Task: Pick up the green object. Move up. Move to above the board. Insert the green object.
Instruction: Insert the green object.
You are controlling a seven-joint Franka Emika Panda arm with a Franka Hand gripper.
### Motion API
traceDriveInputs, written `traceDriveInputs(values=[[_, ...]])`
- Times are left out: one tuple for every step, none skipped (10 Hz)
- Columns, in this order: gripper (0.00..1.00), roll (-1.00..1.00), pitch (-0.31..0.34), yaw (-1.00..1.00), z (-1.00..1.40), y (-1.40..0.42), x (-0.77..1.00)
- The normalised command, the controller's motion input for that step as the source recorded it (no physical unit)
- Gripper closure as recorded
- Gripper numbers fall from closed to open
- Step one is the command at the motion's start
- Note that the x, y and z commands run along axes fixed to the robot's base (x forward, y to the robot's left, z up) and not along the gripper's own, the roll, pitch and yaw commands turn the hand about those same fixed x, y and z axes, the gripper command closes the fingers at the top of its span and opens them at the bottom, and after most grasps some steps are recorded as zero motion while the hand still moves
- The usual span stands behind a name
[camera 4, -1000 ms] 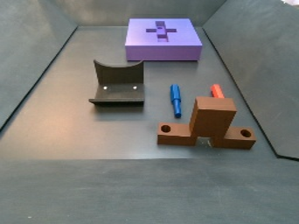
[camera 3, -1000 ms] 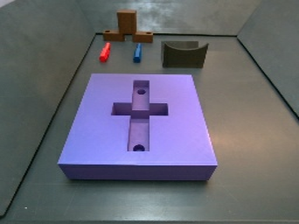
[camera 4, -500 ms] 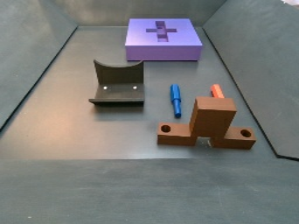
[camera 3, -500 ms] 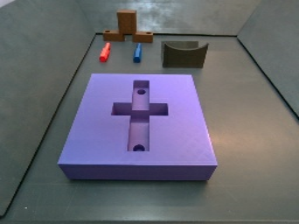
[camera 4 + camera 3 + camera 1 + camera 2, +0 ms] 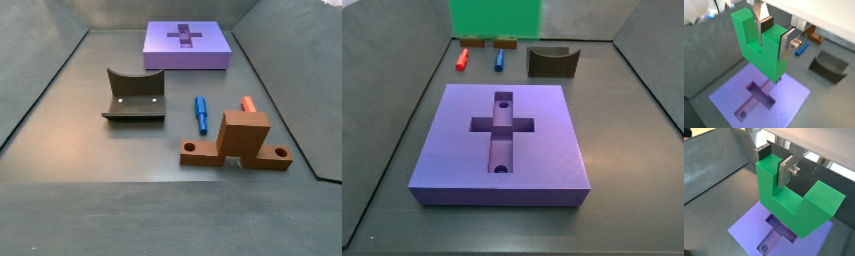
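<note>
1. Since the gripper [image 5: 773,34] pinches one prong, the green object [image 5: 759,44] hangs notch-up and clear underneath.
2. It's poised above the board [image 5: 791,95], looks lined up for the cross-shaped recess [image 5: 762,93].

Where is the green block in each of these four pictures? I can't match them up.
Wrist view: green block fills the middle, one prong clamped in the gripper, above the board.
Wrist view: block central, same grip, over the board.
Side view: block at the top edge.
Side view: not in it.
Shared landmark: the board.
</note>
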Motion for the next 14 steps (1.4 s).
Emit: traceDriveInputs(values=[[1.00,0.00,-0.124,0.43,-0.51,0.00,0.49],[1.00,0.03,-0.110,0.59,-0.44,0.01,0.29],[1.00,0.18,-0.099,0.59,-0.39,0.00,0.22],[1.00,0.31,-0.071,0.42,-0.43,-0.23,0.31],[1.00,0.42,-0.011,0.02,-0.40,-0.37,0.00],[1.00,0.49,0.003,-0.15,-0.37,-0.35,0.00],[1.00,0.24,0.009,-0.37,-0.33,-0.20,0.00],[1.00,0.00,0.021,-0.32,-0.25,-0.01,0.00],[1.00,-0.26,0.004,-0.25,-0.15,0.06,0.10],[1.00,-0.43,-0.079,-0.14,-0.25,0.16,0.20],[1.00,-0.40,-0.104,-0.11,-0.30,0.13,0.24],[1.00,-0.15,-0.049,-0.02,-0.36,0.00,0.07],[1.00,0.00,-0.011,0.00,-0.28,-0.03,0.00],[1.00,0.18,-0.017,0.00,-0.23,-0.12,-0.01]])
